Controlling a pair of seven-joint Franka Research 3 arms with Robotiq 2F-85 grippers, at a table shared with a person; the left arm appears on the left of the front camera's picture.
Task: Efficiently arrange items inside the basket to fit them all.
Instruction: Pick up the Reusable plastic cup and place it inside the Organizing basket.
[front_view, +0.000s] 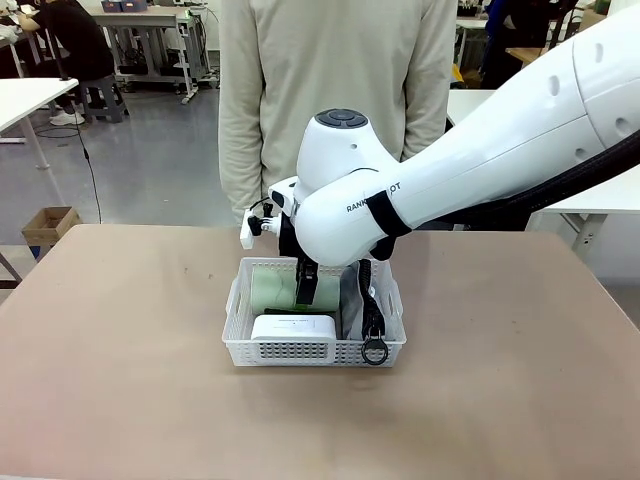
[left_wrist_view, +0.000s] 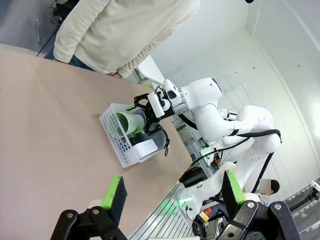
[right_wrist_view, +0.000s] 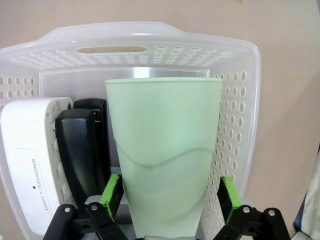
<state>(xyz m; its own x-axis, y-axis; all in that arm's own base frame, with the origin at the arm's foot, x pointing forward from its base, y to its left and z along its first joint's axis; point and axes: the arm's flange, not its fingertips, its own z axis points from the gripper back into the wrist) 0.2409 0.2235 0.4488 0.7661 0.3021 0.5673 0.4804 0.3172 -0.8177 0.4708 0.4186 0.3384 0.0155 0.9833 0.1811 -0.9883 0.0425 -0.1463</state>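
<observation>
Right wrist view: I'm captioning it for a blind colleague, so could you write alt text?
A pale green cup lies on its side inside the white basket, between the right gripper's green pads; they are open and don't grip it. Beside it sit a black stapler and a white box.

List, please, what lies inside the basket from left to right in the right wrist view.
White box → black stapler → pale green cup, which lies between the pads of the right hand.
</observation>
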